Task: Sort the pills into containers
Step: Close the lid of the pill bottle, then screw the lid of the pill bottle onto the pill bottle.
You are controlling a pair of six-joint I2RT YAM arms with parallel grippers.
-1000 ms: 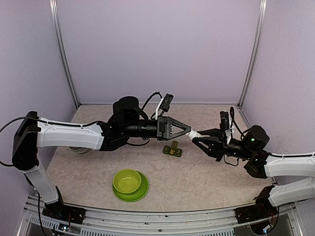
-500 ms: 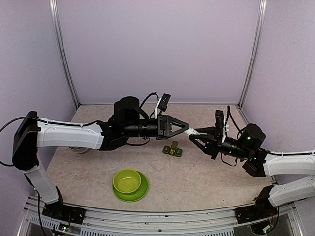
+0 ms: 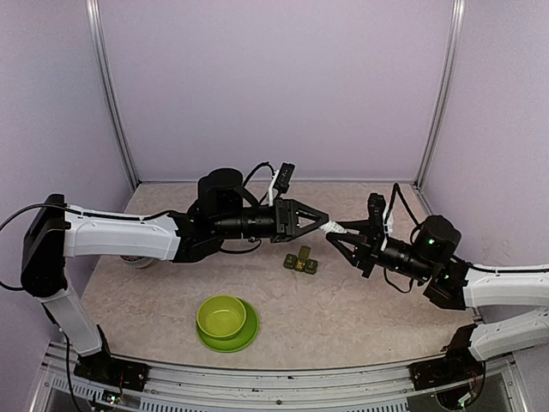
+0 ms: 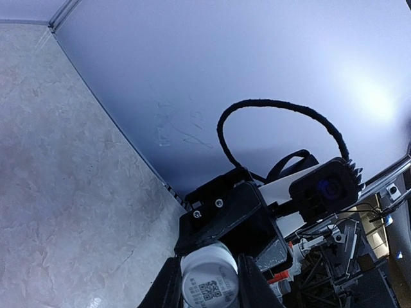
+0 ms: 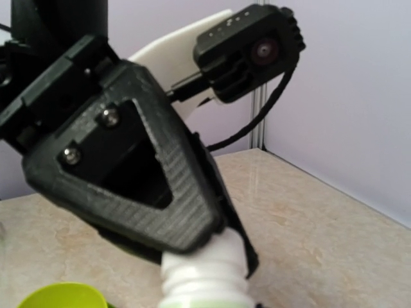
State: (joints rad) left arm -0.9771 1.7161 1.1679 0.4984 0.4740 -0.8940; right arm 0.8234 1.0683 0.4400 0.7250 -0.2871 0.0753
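My left fingers (image 4: 168,292) clamp one end of the bottle (image 4: 207,282). My right fingers (image 3: 341,247) are closed on the other, that grip cut off below my wrist view.

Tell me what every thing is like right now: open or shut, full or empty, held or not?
left gripper: shut on the white bottle.
right gripper: shut on the white bottle's other end.
white bottle: in the air, lying sideways between both grippers.
pill box: on the table, untouched; lids too small to tell.
lime-green bowl: upright on its plate, looks empty.
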